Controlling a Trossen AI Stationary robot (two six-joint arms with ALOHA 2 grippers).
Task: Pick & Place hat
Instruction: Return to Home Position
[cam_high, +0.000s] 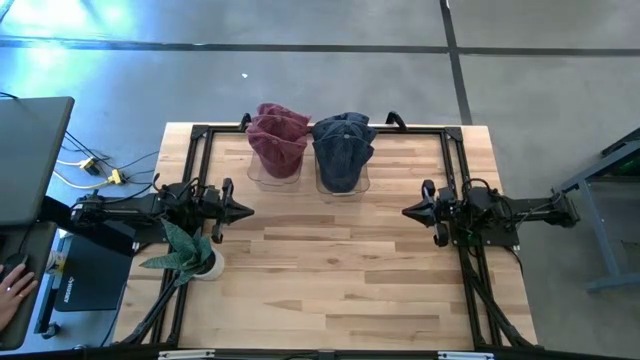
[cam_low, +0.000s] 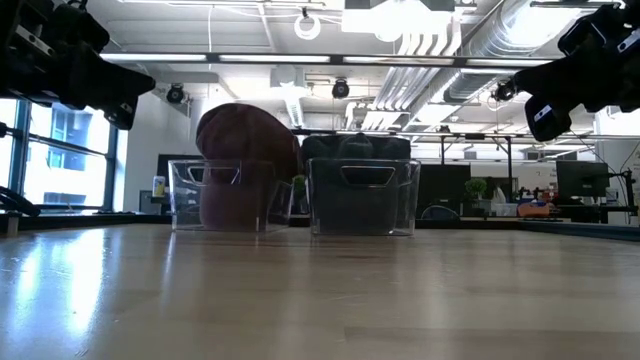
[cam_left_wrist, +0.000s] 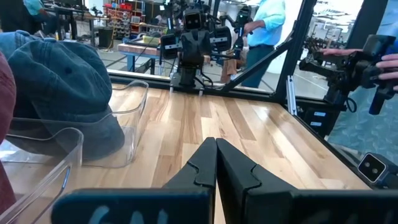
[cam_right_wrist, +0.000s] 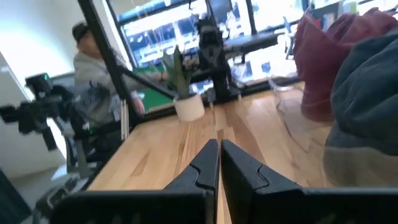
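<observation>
My left gripper (cam_high: 243, 210) and right gripper (cam_high: 408, 212) are both closed tight, empty, raised at the table (cam_high: 340, 270) sides. Red cap (cam_high: 277, 138) in left bin (cam_low: 183, 200), blue cap (cam_high: 343, 148) in right bin (cam_low: 362, 228). Risks: red cap bulges over its rim and may slide out; my left arm could clip the potted plant (cam_high: 188, 252).

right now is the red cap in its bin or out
In. The red cap sits bunched inside the left clear bin, bulging above its rim.

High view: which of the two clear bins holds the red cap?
The left bin: the red cap bulges out of its top, while the right bin standing beside it holds the blue cap.
</observation>
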